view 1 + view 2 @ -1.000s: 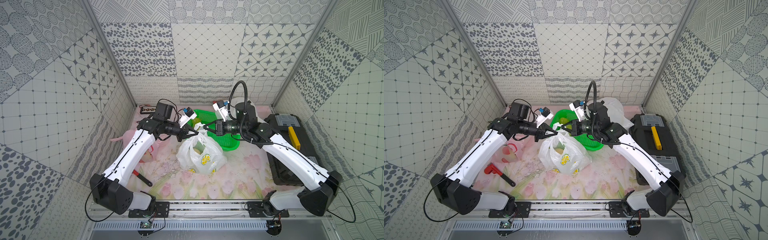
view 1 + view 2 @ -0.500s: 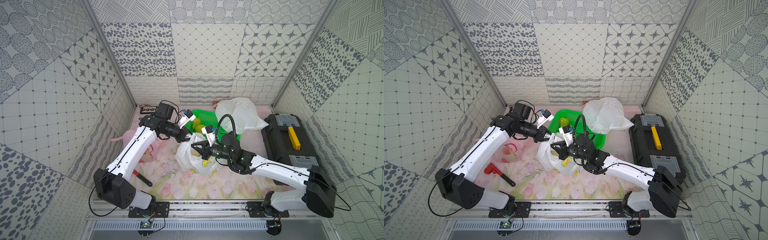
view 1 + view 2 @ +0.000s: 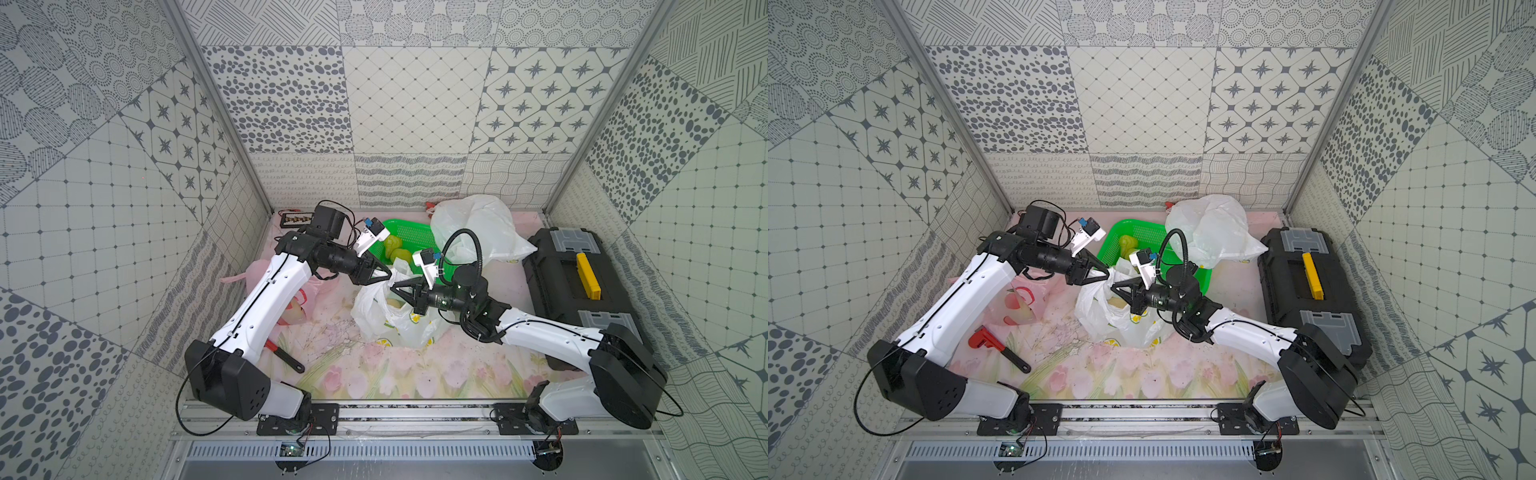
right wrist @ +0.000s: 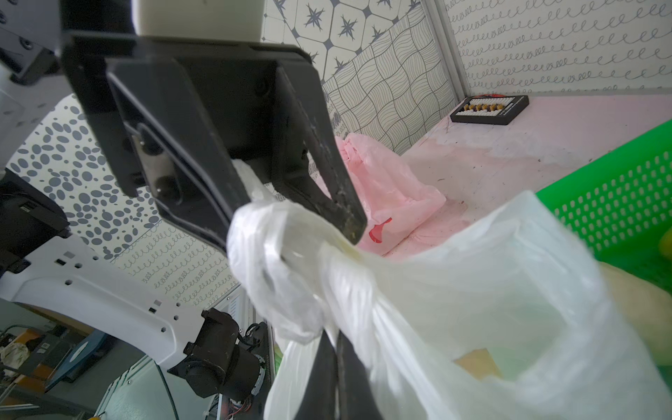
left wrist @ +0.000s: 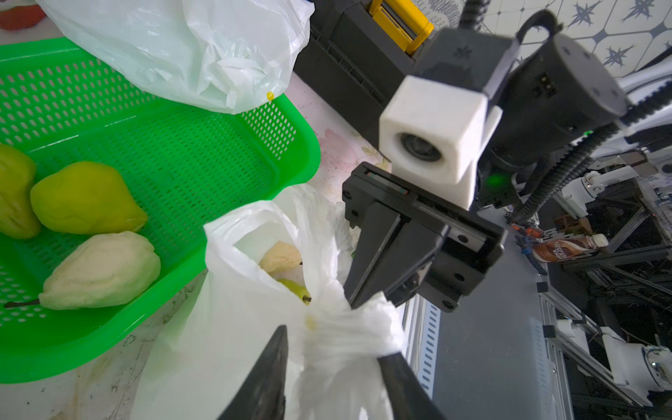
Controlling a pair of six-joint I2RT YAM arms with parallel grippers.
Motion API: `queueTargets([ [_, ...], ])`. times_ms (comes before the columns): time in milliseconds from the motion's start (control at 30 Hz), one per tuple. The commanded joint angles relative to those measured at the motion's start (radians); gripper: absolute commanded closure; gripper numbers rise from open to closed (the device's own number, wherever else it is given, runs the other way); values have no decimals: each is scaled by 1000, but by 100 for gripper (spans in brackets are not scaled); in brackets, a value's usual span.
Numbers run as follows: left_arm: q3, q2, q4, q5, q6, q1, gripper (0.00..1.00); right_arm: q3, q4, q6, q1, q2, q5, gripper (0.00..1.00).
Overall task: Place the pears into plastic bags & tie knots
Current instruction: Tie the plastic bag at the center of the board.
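White film w/ lemon prints: the lemon-print bag (image 3: 392, 320) sits mid-frame on the counter (image 3: 374, 374) in both top views, its mouth bunched at the upper edge. Left gripper (image 3: 386, 275) points in from the left, jaws parted, w/ the twisted handle wad lying betw. them; clearest in the right wrist view. Right gripper (image 3: 395, 286) points in from the right, jaws pressed together, pinching that same wad of plastic at the tip. The two tips nearly meet over the bag mouth.

Inside the bag, per the left wrist view: a cream pear (image 5: 282, 256) & the stem end of a green pear (image 5: 295, 290). Green basket (image 3: 409, 232) sits just behind the bag, upper centre of frame, holding more pears (image 5: 83, 198): two green, one cream visible. Plain white bag (image 3: 478, 228) lies partly over the basket's right end, upper right of centre. Pink bag (image 3: 1017, 309) is crumpled at left, partly under the left arm. Black toolbox (image 3: 577, 282) w/ yellow handle is at the counter's right edge; red wrench (image 3: 984, 338) at lower left.
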Motion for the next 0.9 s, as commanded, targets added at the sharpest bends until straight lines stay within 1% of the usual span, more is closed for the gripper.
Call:
queueTargets([
  [0, -14, -14, 10, 59, 29, 8, 56, -17, 23, -9, -3, -10, -34, 97],
  [100, -4, 6, 17, 57, 14, 6, 54, -11, 24, -10, -2, -1, -38, 97],
  [200, 0, 21, 9, 44, 25, 0, 53, -7, 19, -13, -2, 3, -34, 96],
  [267, -4, 19, 4, 65, 35, -3, 52, -4, 8, -17, -3, 3, -32, 96],
  [333, -13, 4, 10, 80, 39, -5, 50, -11, 7, -16, -5, 4, -32, 96],
  [400, -30, -20, 25, 68, 34, 1, 48, -20, 19, -1, -14, 6, -35, 96],
  [500, -54, -55, 32, 64, 32, 27, 46, -36, 62, 38, -27, 14, -47, 97],
  [667, -77, -65, 49, 139, 26, 33, 39, -16, 55, 48, -31, 20, -60, 97],
  [733, -75, -51, 47, 120, 33, 18, 38, -8, 52, 47, -31, 24, -65, 97],
  [867, -44, -8, 38, 24, 39, -11, 39, 2, 49, 53, -28, 29, -70, 97],
])
